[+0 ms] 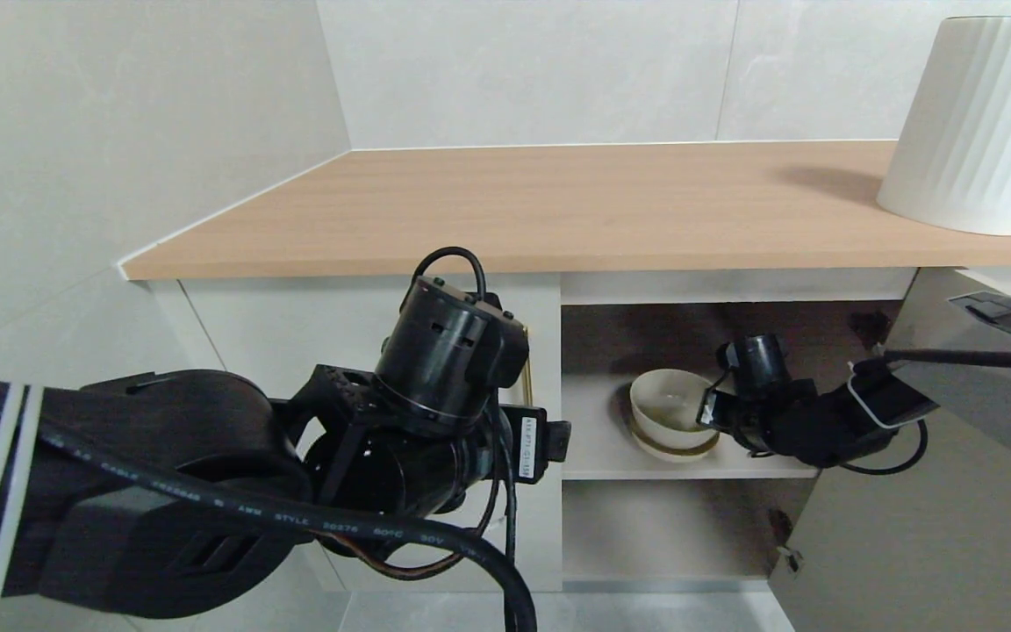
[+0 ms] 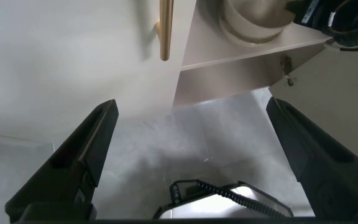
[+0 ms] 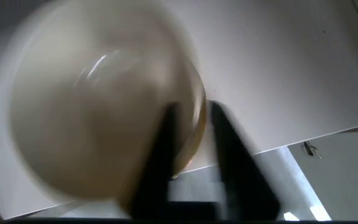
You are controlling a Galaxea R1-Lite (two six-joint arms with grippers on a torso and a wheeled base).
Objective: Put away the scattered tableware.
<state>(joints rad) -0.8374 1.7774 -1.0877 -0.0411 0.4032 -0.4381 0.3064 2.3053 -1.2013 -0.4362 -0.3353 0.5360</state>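
Observation:
A cream bowl [image 1: 668, 402] sits stacked on a shallow yellow-rimmed dish [image 1: 679, 450] on the middle shelf [image 1: 593, 439] of the open cabinet. My right gripper [image 1: 709, 412] reaches into the cabinet from the right, opening at the bowl's near rim. In the right wrist view the bowl [image 3: 92, 106] is close up, and the gripper [image 3: 194, 134] has one finger inside the rim and one outside. My left gripper [image 2: 191, 107] hangs open and holds nothing, low in front of the closed left door, and sees the bowl [image 2: 253, 18] on the shelf edge [image 2: 253, 53].
The cabinet's right door [image 1: 953, 491] stands open beside the right arm. A gold handle [image 2: 165, 31] runs down the closed left door. A white ribbed container [image 1: 979, 123] stands at the right on the wooden countertop [image 1: 558, 202]. A lower shelf sits beneath the middle one.

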